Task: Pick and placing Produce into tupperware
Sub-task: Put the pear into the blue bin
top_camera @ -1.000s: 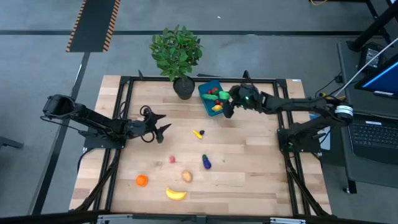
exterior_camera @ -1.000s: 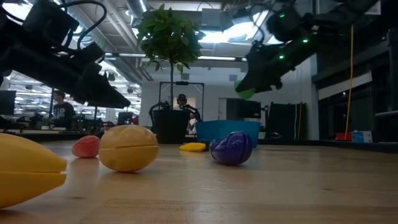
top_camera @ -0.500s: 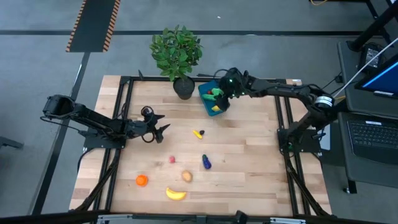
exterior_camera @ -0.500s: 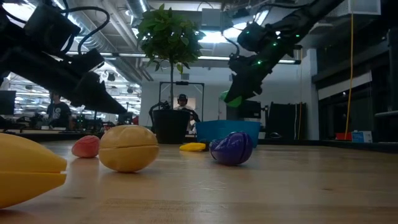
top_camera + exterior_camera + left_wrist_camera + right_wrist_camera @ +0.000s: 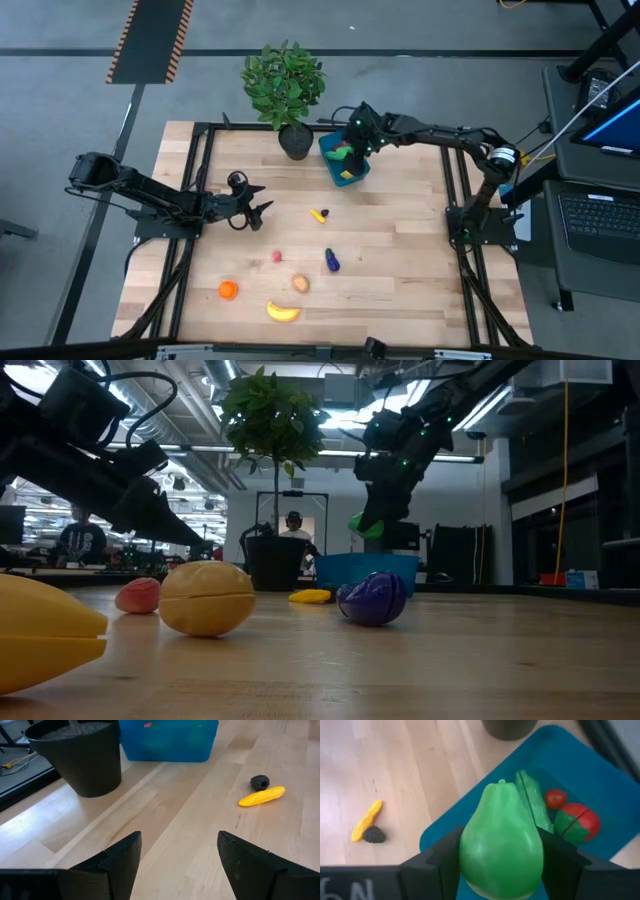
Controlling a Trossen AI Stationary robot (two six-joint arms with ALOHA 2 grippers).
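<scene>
Left gripper (image 5: 252, 208): above the table's left half, toward the middle; jaws apart, holding nothing. Beyond its fingers (image 5: 120, 865) in its own wrist view: bare planks, the pot, the container, the small yellow piece and the dark berry.

Orange (image 5: 228, 290): near the front edge, left of centre.

Red berry (image 5: 277, 256): middle of the table (image 5: 400, 260), between the orange and the eggplant, apart from both.

Banana (image 5: 283, 312): closest to the front edge, just right of the orange.

Potted plant (image 5: 285, 85): dark pot (image 5: 295, 142) at the back edge, just left of the container.

Potato (image 5: 301, 284): just behind the banana, not touching.

Small yellow piece (image 5: 319, 214): table centre, with a small dark berry (image 5: 259, 782) just beside it.

Eggplant (image 5: 331, 261): right of the potato, well apart from the yellow piece.

Blue tupperware (image 5: 330, 146): back edge, centre, lid off. Contents seen from the right wrist: green cucumber (image 5: 535, 805), small red berry (image 5: 555, 798), a red-and-green fruit (image 5: 577, 822).

Right gripper (image 5: 352, 150): held above the tupperware, jaws clamped on a green pear (image 5: 501, 842), which hangs clear of the container's contents.
</scene>
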